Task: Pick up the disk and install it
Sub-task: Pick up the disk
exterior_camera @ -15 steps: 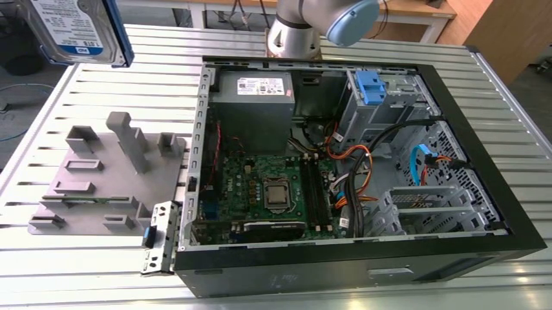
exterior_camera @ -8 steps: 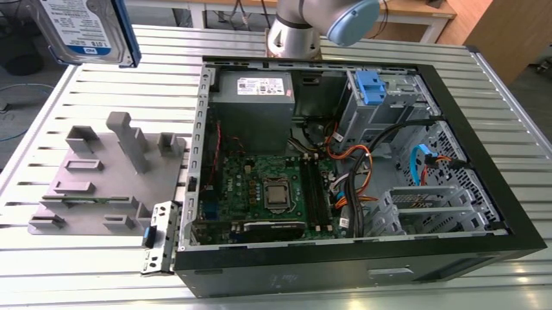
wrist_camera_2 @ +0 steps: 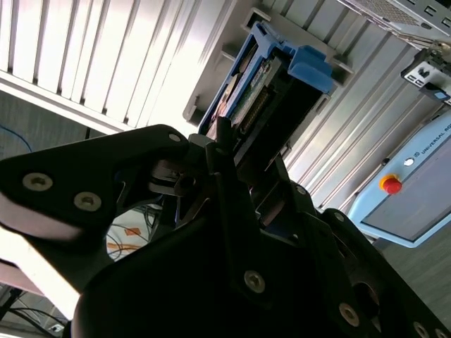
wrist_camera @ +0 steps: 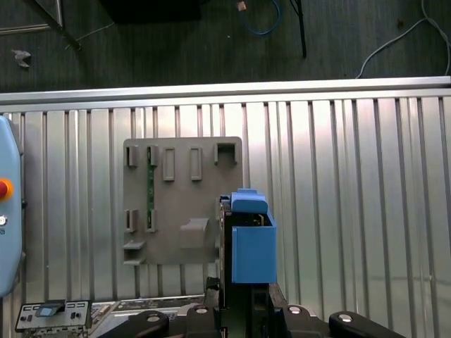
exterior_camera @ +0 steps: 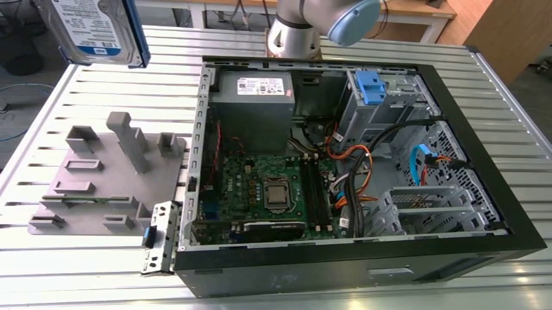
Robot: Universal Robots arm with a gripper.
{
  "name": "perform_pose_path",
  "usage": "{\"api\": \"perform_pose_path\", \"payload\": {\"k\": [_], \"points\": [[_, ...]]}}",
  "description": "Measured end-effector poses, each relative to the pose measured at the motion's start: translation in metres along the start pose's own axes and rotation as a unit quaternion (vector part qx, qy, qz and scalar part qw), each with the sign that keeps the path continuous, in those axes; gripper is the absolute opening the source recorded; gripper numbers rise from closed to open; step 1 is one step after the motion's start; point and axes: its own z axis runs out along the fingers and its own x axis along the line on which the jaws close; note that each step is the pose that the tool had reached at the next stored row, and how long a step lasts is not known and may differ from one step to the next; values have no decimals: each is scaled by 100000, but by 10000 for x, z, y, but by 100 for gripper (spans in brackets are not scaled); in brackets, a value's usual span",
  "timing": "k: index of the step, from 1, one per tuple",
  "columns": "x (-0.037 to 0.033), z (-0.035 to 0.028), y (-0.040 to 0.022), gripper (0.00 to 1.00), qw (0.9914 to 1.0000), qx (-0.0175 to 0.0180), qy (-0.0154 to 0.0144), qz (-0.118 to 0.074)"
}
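Only part of the disk [exterior_camera: 95, 29] shows in the exterior view, cut off by the frame edge, held in the air above the grey fixture plate [exterior_camera: 112, 184]. One disk: silver metal, white-and-blue label, blue carrier frame. Black jaws clamp it, tips partly hidden. One plate, one open computer case [exterior_camera: 345, 271] beside the plate

Your arm [exterior_camera: 293, 35] is a round, silver-grey tube, and its joint ends in a pale blue cap [exterior_camera: 353, 19]. In the second wrist view your end effector [wrist_camera_2: 236, 151] is matte black, made of angular plates fastened with small silver screws [wrist_camera_2: 254, 281].
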Motion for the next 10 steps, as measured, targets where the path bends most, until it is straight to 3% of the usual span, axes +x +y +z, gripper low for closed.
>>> {"api": "perform_pose_path", "payload": {"k": [10], "points": [[-10,-7,-184,35,100000,0,1,3]]}}
